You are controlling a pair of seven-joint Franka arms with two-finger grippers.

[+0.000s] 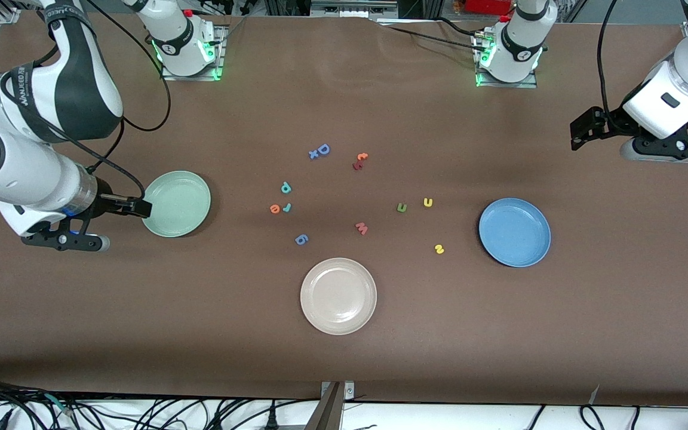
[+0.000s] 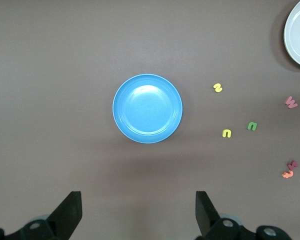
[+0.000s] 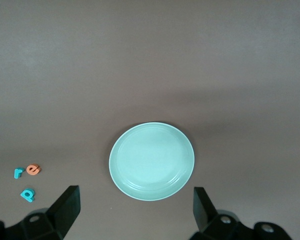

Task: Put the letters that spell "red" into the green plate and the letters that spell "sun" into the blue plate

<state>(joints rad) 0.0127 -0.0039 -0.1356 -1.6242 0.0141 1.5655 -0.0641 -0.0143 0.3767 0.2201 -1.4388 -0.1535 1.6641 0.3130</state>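
A: Jaws? Both wide, empty. Right gripper [image 3: 132,210] hangs up over the table just beside the round mint-green plate [image 1: 176,203]; left gripper [image 2: 137,212] waits high at its own end, past the round blue plate [image 1: 514,232].

B: Letters lie between the plates. Start with the orange foam "e" [image 1: 275,208], touching the teal "r" [image 1: 287,207]; teal "d" [image 1: 286,187] just beside. Narrow jaws first, I'd judge, and drop straight down so the neighbour stays put.

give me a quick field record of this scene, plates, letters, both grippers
green plate: empty, toward the right arm's end
blue plate: empty, toward the left arm's end
cream-pink plate: empty, nearest the front camera
red letters: teal r, orange e, teal d, all on the table
sun letters: yellow s, yellow u, green n, all on the table
left gripper: open, empty
right gripper: open, empty, beside the green plate
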